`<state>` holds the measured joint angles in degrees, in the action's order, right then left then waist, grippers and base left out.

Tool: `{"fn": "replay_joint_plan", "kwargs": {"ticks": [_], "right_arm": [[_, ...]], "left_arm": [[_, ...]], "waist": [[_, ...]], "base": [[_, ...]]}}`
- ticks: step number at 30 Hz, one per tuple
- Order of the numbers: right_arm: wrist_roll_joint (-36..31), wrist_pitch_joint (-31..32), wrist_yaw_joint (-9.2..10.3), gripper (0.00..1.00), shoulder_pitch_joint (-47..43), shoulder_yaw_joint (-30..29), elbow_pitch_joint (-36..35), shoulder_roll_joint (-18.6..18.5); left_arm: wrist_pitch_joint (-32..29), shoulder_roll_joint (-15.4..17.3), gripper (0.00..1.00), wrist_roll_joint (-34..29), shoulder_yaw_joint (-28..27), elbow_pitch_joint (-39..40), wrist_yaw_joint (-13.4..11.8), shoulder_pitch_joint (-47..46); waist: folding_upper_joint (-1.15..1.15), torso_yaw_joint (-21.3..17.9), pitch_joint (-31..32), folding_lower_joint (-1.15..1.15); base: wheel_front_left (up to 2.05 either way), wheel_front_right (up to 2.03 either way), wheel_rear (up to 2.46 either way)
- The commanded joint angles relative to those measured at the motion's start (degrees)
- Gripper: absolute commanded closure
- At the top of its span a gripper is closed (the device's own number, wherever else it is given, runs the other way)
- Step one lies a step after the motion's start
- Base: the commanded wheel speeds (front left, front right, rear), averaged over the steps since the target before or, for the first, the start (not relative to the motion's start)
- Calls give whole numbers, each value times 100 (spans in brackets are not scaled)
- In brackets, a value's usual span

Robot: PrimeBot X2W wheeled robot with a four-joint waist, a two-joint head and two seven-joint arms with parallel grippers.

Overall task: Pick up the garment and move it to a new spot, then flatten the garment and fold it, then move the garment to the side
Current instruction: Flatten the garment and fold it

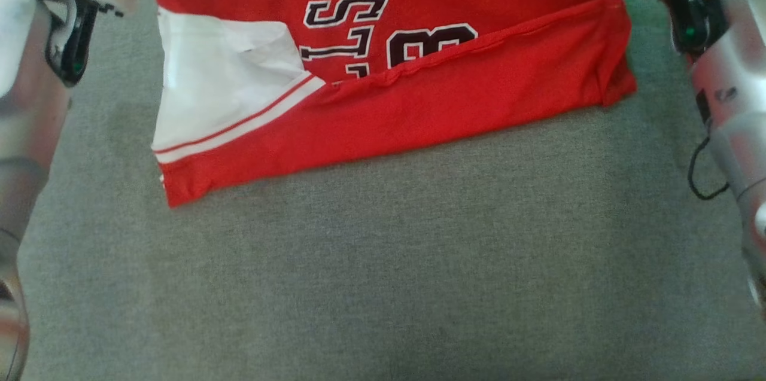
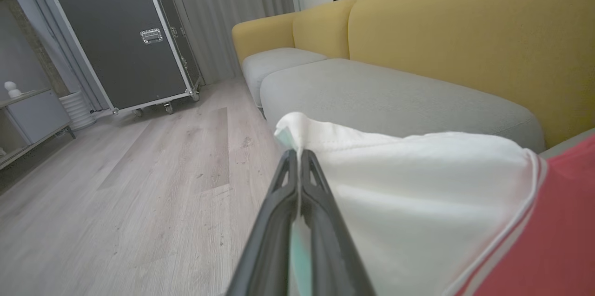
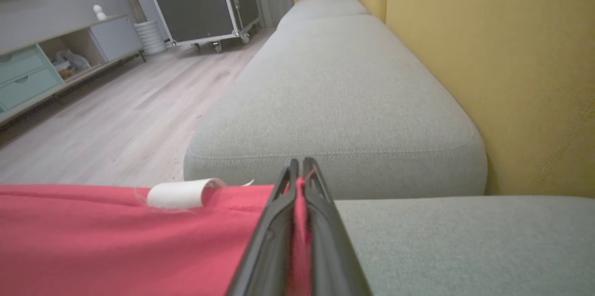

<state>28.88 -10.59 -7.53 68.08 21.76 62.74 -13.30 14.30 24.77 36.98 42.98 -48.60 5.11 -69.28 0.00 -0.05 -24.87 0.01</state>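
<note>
- A grey sofa seat cushion (image 1: 383, 279) spreads across the foreground, with more grey cushions beside it.
- Yellow backrests (image 2: 465, 31) rise behind the seats.
- A black flight case (image 2: 121, 40) on castors stands on the pale wood floor (image 2: 139, 194), before grey curtains (image 2: 232, 3).
- A low sideboard (image 3: 28, 77) with teal drawers lines the wall, a white ribbed object (image 3: 151, 36) just beside it.

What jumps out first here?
The red jersey lies partly folded on the grey cushion, at the top of the head view. The left gripper pinches its white sleeve, the right gripper a red edge. A yellow sofa back rises behind.
</note>
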Motion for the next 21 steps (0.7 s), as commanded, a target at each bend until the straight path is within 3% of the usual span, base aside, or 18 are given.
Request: {"fn": "replay_joint_plan", "kwargs": {"ticks": [1, 7, 13, 17, 21], "right_arm": [[40, -128, 4, 100, 251, 4, -110, 74], [178, -261, 4, 100, 234, 120, 89, 68], [482, -188, 4, 100, -159, 391, 138, -122], [721, 34, 4, 100, -539, 678, 80, -278], [997, 311, 4, 100, -909, 983, -57, -465]], "left_arm": [[59, 240, 100, -98, -260, 46, 12, -367], [68, 70, 100, -447, -491, 239, 48, -112], [69, -32, 100, -364, -408, 201, 208, 481], [48, 17, 100, -156, 23, 306, 233, 908], [-192, 272, 100, 303, 481, 720, 235, 1299]], "waist": [[0, -7, -2, -1], [0, 120, 99, -1], [0, 267, 369, -1], [0, 339, 591, -1], [0, 386, 792, -1]], "base": [[0, 0, 0], [0, 0, 0], [0, 0, 0], [0, 0, 0], [0, 0, 0]]}}
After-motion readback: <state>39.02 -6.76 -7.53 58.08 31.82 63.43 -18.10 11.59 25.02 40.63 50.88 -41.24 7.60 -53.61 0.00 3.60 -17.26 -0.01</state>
